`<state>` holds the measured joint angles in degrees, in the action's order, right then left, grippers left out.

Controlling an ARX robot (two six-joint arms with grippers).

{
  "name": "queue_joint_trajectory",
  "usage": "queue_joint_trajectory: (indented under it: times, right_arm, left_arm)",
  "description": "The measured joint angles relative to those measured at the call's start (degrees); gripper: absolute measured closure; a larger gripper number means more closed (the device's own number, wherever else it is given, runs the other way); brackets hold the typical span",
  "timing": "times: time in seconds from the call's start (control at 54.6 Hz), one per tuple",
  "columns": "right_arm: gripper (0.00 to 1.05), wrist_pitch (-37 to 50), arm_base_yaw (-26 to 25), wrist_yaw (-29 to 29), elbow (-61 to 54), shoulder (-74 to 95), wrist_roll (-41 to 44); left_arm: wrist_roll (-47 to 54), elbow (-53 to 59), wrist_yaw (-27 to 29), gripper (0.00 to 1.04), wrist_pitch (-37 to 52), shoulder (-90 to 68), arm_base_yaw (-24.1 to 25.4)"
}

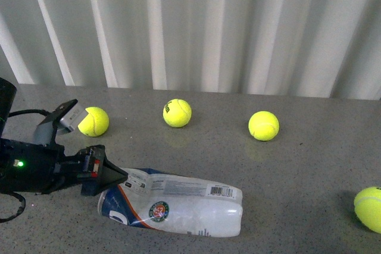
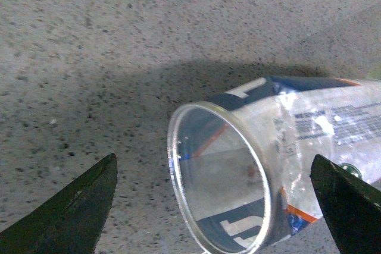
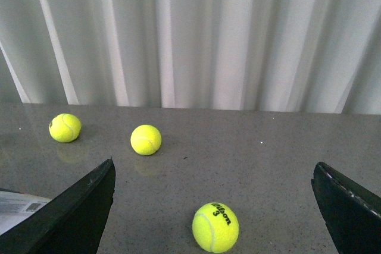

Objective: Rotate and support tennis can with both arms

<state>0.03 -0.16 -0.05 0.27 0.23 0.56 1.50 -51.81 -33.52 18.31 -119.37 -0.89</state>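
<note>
Tennis can (image 1: 178, 203) is laid on its side on the grey desk (image 1: 297, 171) | left tool (image 1: 108, 173) spread wide at the can's silver-rimmed end, nothing gripped | right tool (image 3: 213, 168) spread wide, empty, can's label edge seen beside one finger

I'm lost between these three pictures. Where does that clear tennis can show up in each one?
Front view: the tennis can lies on its side at bottom centre.
Left wrist view: its open silver-rimmed end fills the picture's lower right.
Right wrist view: only a sliver shows at the picture's bottom left edge.
Shared landmark: the can's white printed label, seen in all three.
</note>
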Motion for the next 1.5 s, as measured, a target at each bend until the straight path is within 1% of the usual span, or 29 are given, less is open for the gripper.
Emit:
queue_joint_trajectory:
  times: [0.11, 0.238, 0.256, 0.348, 0.384, 0.531, 0.586, 0.677, 0.696, 0.805, 0.879, 0.915, 0.934, 0.988, 1.043, 1.062, 1.135, 1.19, 1.263, 1.3, 1.336, 1.391, 1.501]
  right_arm:
    - [0.07, 0.0, 0.0, 0.0, 0.0, 0.0, 0.0]
    - [0.07, 0.0, 0.0, 0.0, 0.0, 0.0, 0.0]
    - [0.07, 0.0, 0.0, 0.0, 0.0, 0.0, 0.0]
    - [0.07, 0.0, 0.0, 0.0, 0.0, 0.0, 0.0]
    - [0.07, 0.0, 0.0, 0.0, 0.0, 0.0, 0.0]
    - [0.07, 0.0, 0.0, 0.0, 0.0, 0.0, 0.0]
    - [0.07, 0.0, 0.0, 0.0, 0.0, 0.0, 0.0]
    - [0.07, 0.0, 0.0, 0.0, 0.0, 0.0, 0.0]
    - [0.07, 0.0, 0.0, 0.0, 0.0, 0.0, 0.0]
    - [0.07, 0.0, 0.0, 0.0, 0.0, 0.0, 0.0]
    - [0.07, 0.0, 0.0, 0.0, 0.0, 0.0, 0.0]
    - [0.07, 0.0, 0.0, 0.0, 0.0, 0.0, 0.0]
    - [0.07, 0.0, 0.0, 0.0, 0.0, 0.0, 0.0]
    - [0.07, 0.0, 0.0, 0.0, 0.0, 0.0, 0.0]
    - [0.07, 0.0, 0.0, 0.0, 0.0, 0.0, 0.0]
    - [0.07, 0.0, 0.0, 0.0, 0.0, 0.0, 0.0]
    - [0.07, 0.0, 0.0, 0.0, 0.0, 0.0, 0.0]
    - [0.07, 0.0, 0.0, 0.0, 0.0, 0.0, 0.0]
    - [0.07, 0.0, 0.0, 0.0, 0.0, 0.0, 0.0]
    - [0.07, 0.0, 0.0, 0.0, 0.0, 0.0, 0.0]
    - [0.07, 0.0, 0.0, 0.0, 0.0, 0.0, 0.0]
    - [0.07, 0.0, 0.0, 0.0, 0.0, 0.0, 0.0]
    - [0.07, 0.0, 0.0, 0.0, 0.0, 0.0, 0.0]
  left_arm:
    - [-1.9, 1.7, -1.6, 0.07, 3.7, 0.0, -1.9]
    - [-2.9, 2.8, -1.6, 0.07, 6.4, -0.4, -3.2]
    - [-3.0, 2.8, -1.6, 0.1, 6.5, -0.5, -3.3]
    - [-3.6, 3.0, -1.6, 0.33, 7.1, -0.9, -3.7]
    - [-3.5, 3.0, -1.6, 0.4, 7.1, -1.0, -3.7]
    - [-3.0, 3.0, -1.2, 0.76, 6.2, -1.0, -3.6]
    - [-2.8, 3.0, -1.3, 0.83, 5.5, -0.9, -3.3]
    - [-2.3, 2.8, -2.4, 0.98, 3.3, 1.0, -2.4]
    - [-2.1, 2.7, -2.6, 0.99, 2.8, 1.7, -2.2]
    - [0.5, 1.5, -1.9, 1.01, -2.0, 6.9, -0.9]
    - [4.9, 0.5, -0.5, 1.01, -7.1, 11.4, -0.6]
    - [8.2, 0.0, 1.4, 1.01, -10.1, 14.4, -0.8]
    - [11.1, -0.3, 4.1, 1.01, -11.8, 16.6, -1.2]
    - [15.6, -0.9, 7.3, 1.01, -14.3, 19.6, -2.0]
    - [23.5, -2.1, 9.7, 1.01, -18.4, 24.5, -3.4]
    - [24.1, -2.3, 9.8, 1.01, -19.1, 25.3, -3.7]
    - [32.7, -4.1, 11.0, 1.01, -23.7, 30.9, -6.2]
    - [37.1, -5.2, 11.7, 1.01, -26.5, 33.6, -7.8]
    - [44.2, -6.9, 13.8, 1.01, -31.1, 37.4, -10.8]
    - [46.6, -7.5, 14.4, 1.01, -33.1, 38.6, -12.0]
    - [52.1, -7.9, 16.1, 1.01, -36.3, 39.8, -14.1]
    - [57.8, -8.0, 18.8, 1.01, -39.1, 40.2, -16.4]
    - [64.0, -8.0, 19.7, 1.01, -43.7, 39.5, -19.4]
